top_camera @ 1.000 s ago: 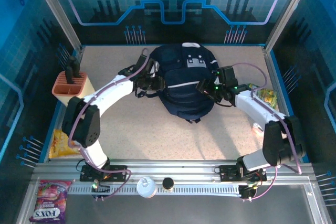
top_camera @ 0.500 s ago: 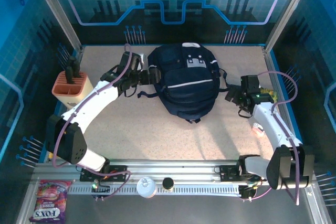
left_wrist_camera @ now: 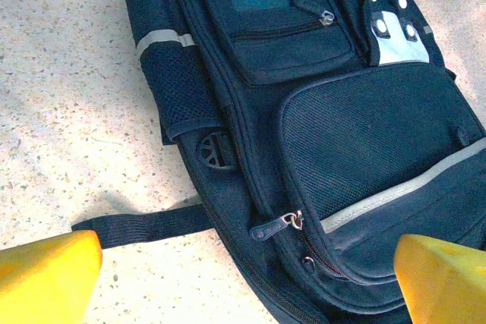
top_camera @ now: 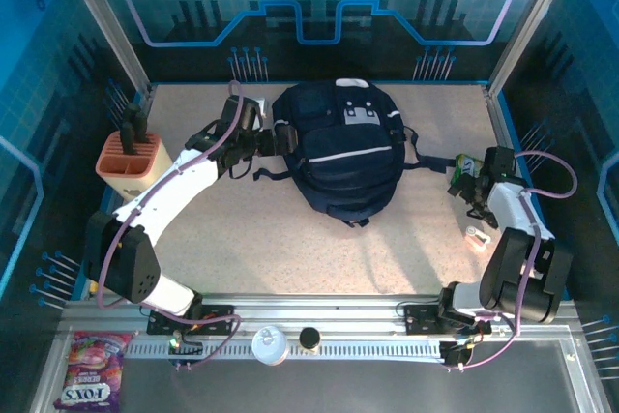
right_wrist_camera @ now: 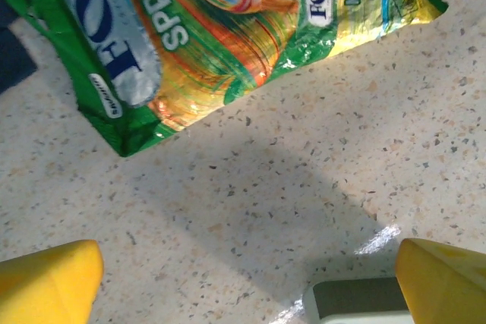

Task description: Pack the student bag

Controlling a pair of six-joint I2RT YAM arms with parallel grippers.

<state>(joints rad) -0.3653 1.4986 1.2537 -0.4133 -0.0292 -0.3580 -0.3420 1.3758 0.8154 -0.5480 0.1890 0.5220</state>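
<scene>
Candy bag [right_wrist_camera: 228, 28] near wide-spread gripper [right_wrist_camera: 247, 263].

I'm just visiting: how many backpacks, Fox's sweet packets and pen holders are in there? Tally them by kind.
Backpacks: 1, the navy backpack
Fox's sweet packets: 2, the green packet and the pink packet
Holders: 1, the orange holder
Total: 4

Cropped top, right, bottom: student bag [left_wrist_camera: 334, 134]. Right of student bag, snack packet [right_wrist_camera: 228, 36] top cut off; pale block [right_wrist_camera: 357, 301] cropped, unidentifiable.
</scene>
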